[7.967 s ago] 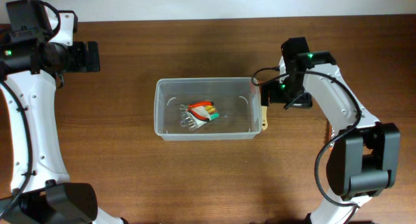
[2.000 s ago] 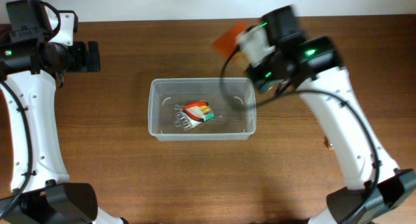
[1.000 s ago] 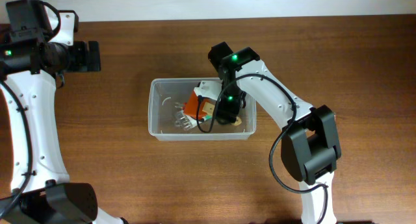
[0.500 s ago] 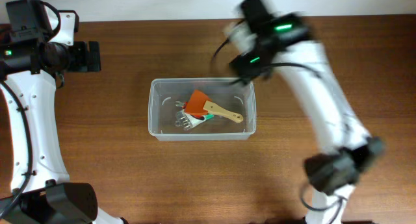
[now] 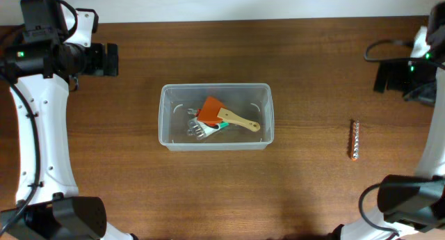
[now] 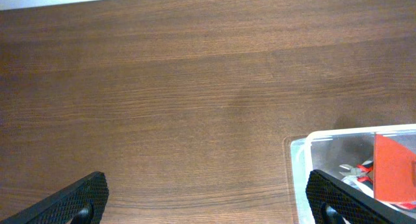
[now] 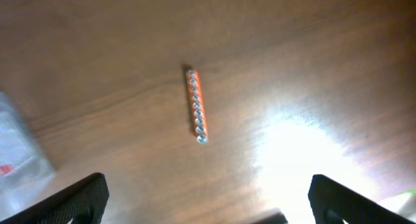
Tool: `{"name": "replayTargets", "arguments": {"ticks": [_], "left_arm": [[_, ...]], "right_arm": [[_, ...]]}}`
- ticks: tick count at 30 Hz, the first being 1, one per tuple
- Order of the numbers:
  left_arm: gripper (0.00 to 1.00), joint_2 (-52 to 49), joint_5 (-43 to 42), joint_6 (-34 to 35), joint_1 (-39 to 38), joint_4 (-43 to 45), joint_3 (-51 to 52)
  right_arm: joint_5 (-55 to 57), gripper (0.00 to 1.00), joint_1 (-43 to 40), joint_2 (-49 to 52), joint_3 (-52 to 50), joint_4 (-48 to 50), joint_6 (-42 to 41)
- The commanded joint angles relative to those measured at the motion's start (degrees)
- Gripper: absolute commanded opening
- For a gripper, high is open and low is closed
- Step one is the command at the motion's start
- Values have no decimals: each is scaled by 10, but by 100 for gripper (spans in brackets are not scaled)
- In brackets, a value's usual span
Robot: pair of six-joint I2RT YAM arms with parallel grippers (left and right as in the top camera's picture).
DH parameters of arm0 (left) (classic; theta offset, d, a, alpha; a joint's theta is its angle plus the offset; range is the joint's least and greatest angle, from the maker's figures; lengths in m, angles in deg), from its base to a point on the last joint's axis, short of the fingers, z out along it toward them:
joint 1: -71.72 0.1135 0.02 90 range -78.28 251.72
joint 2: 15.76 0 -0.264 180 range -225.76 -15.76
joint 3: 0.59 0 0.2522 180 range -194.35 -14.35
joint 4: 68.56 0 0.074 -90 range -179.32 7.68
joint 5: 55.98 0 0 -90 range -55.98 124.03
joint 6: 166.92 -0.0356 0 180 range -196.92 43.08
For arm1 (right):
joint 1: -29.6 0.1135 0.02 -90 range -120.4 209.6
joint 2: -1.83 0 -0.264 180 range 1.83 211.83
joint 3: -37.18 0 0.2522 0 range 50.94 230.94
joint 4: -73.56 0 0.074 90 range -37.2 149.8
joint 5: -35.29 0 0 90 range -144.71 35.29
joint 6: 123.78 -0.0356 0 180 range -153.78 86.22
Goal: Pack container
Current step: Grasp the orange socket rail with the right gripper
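The clear plastic container [image 5: 167, 115] sits at the table's middle. In it lie an orange spatula with a wooden handle [image 5: 224, 115] and pliers with red grips [image 5: 198, 129]. Its corner shows in the left wrist view [image 6: 305, 152]. A strip of small bits in an orange holder [image 5: 354, 140] lies on the table to the right, also in the right wrist view [image 7: 196, 105]. My left gripper [image 6: 208, 201] is open and empty over bare wood left of the container. My right gripper [image 7: 208, 198] is open and empty, high at the far right.
The table is dark brown wood [image 5: 292, 198]. A pale wall edge runs along the back [image 5: 222, 3]. Glare brightens the wood in the right wrist view [image 7: 305, 159].
My right arm set the orange spatula into the container, let go, and swung away to the far right edge. The left arm shifted slightly right.
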Motion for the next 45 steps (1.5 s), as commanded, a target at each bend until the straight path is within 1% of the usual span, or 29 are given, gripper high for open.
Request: {"name": "replayTargets", "arguments": {"ticks": [1,7,11,15,18,22,25,30,32,33,34,35,36,37,45], "left_arm": [[99,3,-8,-10,0,1,0],[99,3,-8,-10,0,1,0],[99,3,-8,-10,0,1,0],[99,3,-8,-10,0,2,0],[99,3,-8,-10,0,2,0],[99,3,-8,-10,0,1,0],[99,3,-8,-10,0,1,0],[99,3,-8,-10,0,-6,0],[99,3,-8,-10,0,-8,0],[99,3,-8,-10,0,-9,0],[99,3,-8,-10,0,-9,0],[99,3,-8,-10,0,-9,0],[99,3,-8,-10,0,-9,0],[99,3,-8,-10,0,-9,0],[99,3,-8,-10,0,-9,0]], "right_arm": [[-12,99,-8,9,-100,42,19],[-29,99,-7,9,-296,201,26],[-37,99,-7,9,-395,292,35],[-40,98,-7,9,-473,378,70],[-51,99,-7,9,-518,433,99],[-52,99,-7,9,-561,490,103],[-52,98,-7,9,-575,509,103],[-51,100,-7,9,-579,513,103],[-51,92,-7,9,-579,513,103],[-51,82,-7,9,-579,513,103],[-51,75,-7,9,-579,512,103],[-51,64,-7,9,-579,511,103],[-51,57,-7,9,-579,511,103],[-51,52,-7,9,-579,511,103],[-51,48,-7,9,-579,511,103]]}}
